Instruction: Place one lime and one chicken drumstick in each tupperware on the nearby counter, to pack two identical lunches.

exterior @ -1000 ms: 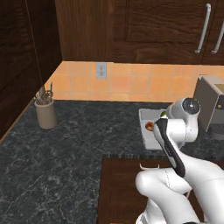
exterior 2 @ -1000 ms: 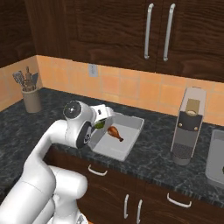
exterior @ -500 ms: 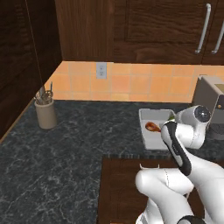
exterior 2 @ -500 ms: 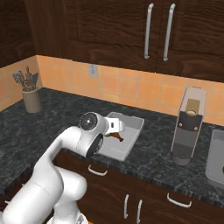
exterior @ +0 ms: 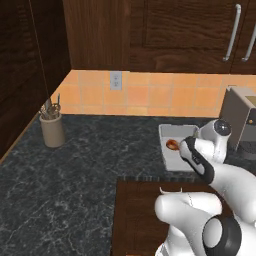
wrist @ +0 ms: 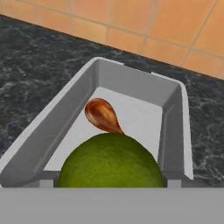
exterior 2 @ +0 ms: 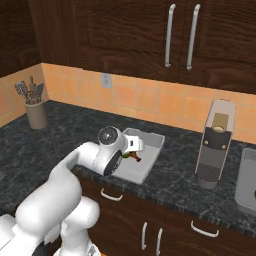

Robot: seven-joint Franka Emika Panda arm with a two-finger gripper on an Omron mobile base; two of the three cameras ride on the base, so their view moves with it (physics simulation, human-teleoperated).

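Observation:
A grey tupperware [wrist: 131, 83] stands on the dark marbled counter [exterior: 100, 150], with a reddish-brown chicken drumstick [wrist: 101, 114] lying on its floor. My gripper [exterior 2: 131, 150] hangs just over the tupperware's near end, shut on a glossy green lime [wrist: 109, 162]. The lime bulks large at the bottom of the hand view and sits between my fingertips. In the left base view the drumstick [exterior: 172, 145] shows inside the tupperware [exterior: 172, 131], beside my hand. From the right base view, a sliver of the lime [exterior 2: 125, 155] peeks out under the hand, next to the drumstick [exterior 2: 136, 158].
A coffee machine [exterior 2: 215, 145] stands to the right of the tupperware. A utensil holder [exterior: 52, 127] sits at the far left by the orange tiled wall. Another grey container [exterior 2: 248, 180] is cut off at the right edge. Dark wall cabinets hang above.
My hand has swung down and closer over the tupperware's near end, carrying the lime. The drumstick and tupperware have stayed put.

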